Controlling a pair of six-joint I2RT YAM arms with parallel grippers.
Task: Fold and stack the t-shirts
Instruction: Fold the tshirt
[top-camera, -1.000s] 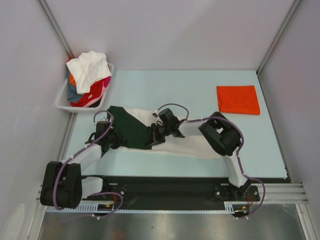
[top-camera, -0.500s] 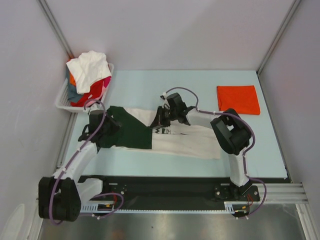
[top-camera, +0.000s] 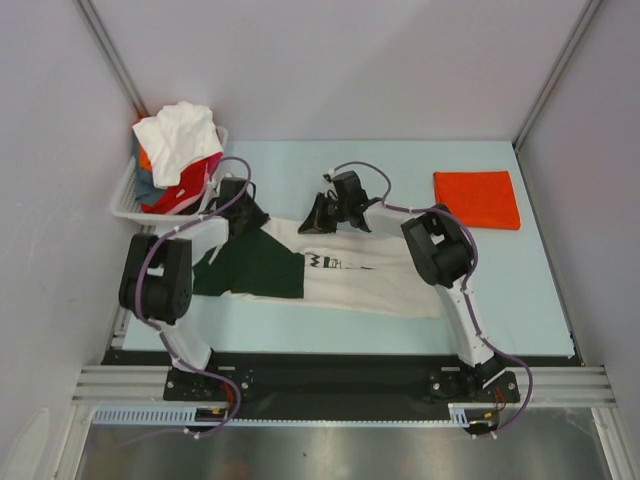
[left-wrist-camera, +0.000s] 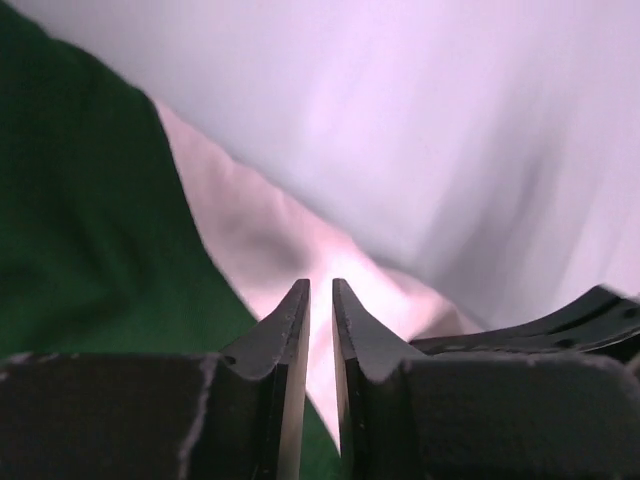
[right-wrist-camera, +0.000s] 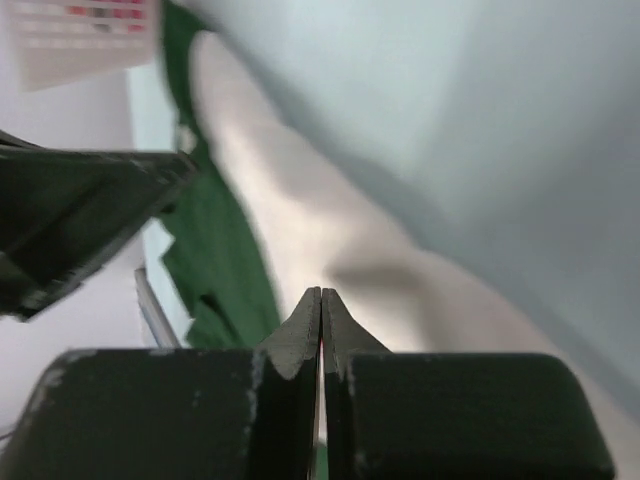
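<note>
A cream t-shirt (top-camera: 385, 282) with dark green sleeves (top-camera: 250, 268) and a small dark chest print lies spread across the table's middle. My left gripper (top-camera: 250, 214) sits at the shirt's far left edge. In the left wrist view its jaws (left-wrist-camera: 321, 285) stand a narrow gap apart, and cream cloth (left-wrist-camera: 270, 230) shows through the gap. My right gripper (top-camera: 310, 224) rests at the far edge near the collar. In the right wrist view it (right-wrist-camera: 321, 292) is shut over cream cloth (right-wrist-camera: 330, 220); no pinched fold shows. An orange-red t-shirt (top-camera: 477, 199) lies folded at the back right.
A white slotted basket (top-camera: 124, 200) at the back left holds a heap of white, red and pink shirts (top-camera: 178, 140). Grey walls close in the table on the left, back and right. The black rail with both arm bases runs along the near edge.
Both grippers have travelled away from me across the cream shirt, from its near half to its far edge. The chest print has come into view. The shirt itself has barely shifted.
</note>
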